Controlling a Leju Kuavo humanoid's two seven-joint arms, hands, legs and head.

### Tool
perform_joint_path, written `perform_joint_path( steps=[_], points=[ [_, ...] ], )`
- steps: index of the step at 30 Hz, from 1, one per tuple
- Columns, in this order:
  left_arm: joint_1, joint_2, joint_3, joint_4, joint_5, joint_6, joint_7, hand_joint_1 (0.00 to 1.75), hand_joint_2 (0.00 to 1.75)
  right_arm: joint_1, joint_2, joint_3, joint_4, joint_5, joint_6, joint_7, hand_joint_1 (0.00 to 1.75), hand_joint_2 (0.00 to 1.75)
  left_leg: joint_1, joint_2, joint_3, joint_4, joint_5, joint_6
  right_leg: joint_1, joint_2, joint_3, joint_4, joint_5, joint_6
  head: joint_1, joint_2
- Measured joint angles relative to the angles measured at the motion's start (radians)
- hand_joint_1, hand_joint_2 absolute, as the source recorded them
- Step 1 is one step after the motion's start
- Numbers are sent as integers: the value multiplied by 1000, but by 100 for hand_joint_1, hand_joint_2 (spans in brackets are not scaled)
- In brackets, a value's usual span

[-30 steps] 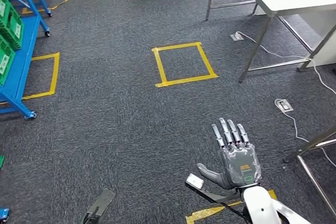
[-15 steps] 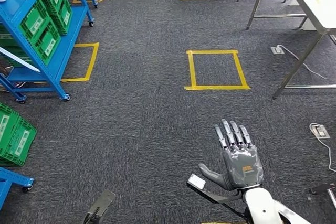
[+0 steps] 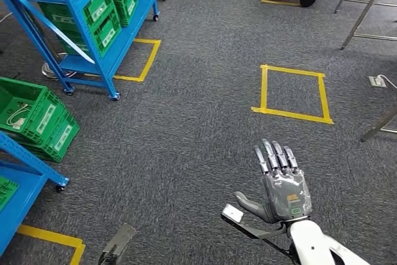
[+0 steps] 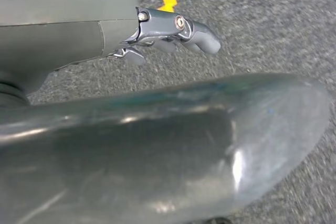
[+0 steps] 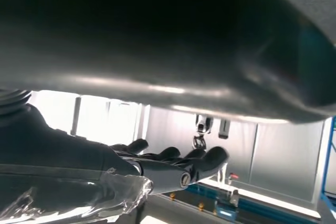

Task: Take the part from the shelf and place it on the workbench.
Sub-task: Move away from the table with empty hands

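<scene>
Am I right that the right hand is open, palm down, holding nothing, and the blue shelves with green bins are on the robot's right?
Not quite: the shelves with green bins are on its left, per the head view. The right hand is open, fingers spread, holding nothing.

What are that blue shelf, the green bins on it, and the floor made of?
The blue shelf looks like painted metal: thin angled struts with a glossy sheen. The green bins seem to be moulded plastic, matte, with ribbed sides and white labels. The floor appears to be short grey carpet, going by its speckled texture.
</scene>
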Motion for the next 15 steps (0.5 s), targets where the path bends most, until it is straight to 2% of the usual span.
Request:
perform_joint_path(
  steps=[1,2,3,5,6,7,8,9,10,11,12,13,14,15],
  points=[
    [2,0,0,0,0,0,0,0,0,-1,0,0,-1,0,0,0,0,0,0,-12,0,-2,1,7,-3,-2,1,1,-4,6,1,0],
    [3,1,0,0,0,0,0,0,0,-2,0,-1,-1,0,0,0,0,0,2,-23,0,-3,2,13,-6,14,-2,12,-14,11,2,0],
    [3,1,0,0,0,0,0,0,0,-2,-1,-1,-2,0,-1,0,0,0,4,-35,1,-5,4,19,-8,40,-15,42,-34,15,5,0],
    [0,0,0,0,0,0,0,0,0,0,-2,-1,-3,0,-1,0,0,0,5,-57,2,-5,5,27,-11,99,-77,167,-93,18,11,0],
    [-1,0,0,0,0,0,0,0,0,1,-2,-1,-3,0,-1,0,0,0,5,-69,1,-5,5,29,-10,111,-115,239,-120,18,13,0],
    [0,0,0,0,-1,-1,0,0,0,3,-3,0,-3,0,-1,0,0,0,4,-82,1,-5,5,30,-10,116,-146,291,-132,17,13,0],
    [0,0,0,0,-1,-1,0,0,0,3,-3,0,-3,0,-1,0,0,0,3,-96,2,-4,5,31,-10,118,-160,307,-125,16,13,0],
    [1,0,0,0,-2,-1,0,0,0,4,-3,0,-3,0,-1,0,0,0,3,-110,3,-4,5,30,-10,121,-154,280,-98,13,13,0],
    [1,0,0,0,-2,-2,0,0,0,4,-3,0,-3,0,-1,0,0,0,3,-124,4,-4,5,30,-11,131,-128,218,-59,11,13,0],
    [0,0,0,0,-3,-3,0,0,0,3,-3,0,-3,0,-1,0,0,0,4,-138,5,-4,5,28,-13,157,-95,145,-23,9,13,0],
    [-1,-1,0,0,-4,-5,0,0,0,3,-3,0,-3,0,-2,0,0,0,4,-151,4,-2,6,24,-17,185,-63,79,1,7,13,0],
    [-1,-1,0,0,-4,-6,0,0,0,4,-3,0,-3,0,-2,0,0,0,5,-162,0,-1,7,18,-19,207,-42,36,12,6,12,0],
    [-1,-1,0,0,-4,-8,0,0,0,4,-3,0,-4,0,-2,0,0,0,6,-175,-4,-2,10,11,-19,220,-33,18,13,3,12,0],
    [0,-1,0,0,-4,-10,0,0,0,3,-3,0,-4,0,-2,0,0,0,9,-187,-9,-3,14,2,-18,215,-30,15,12,-1,11,0]
  ],
)
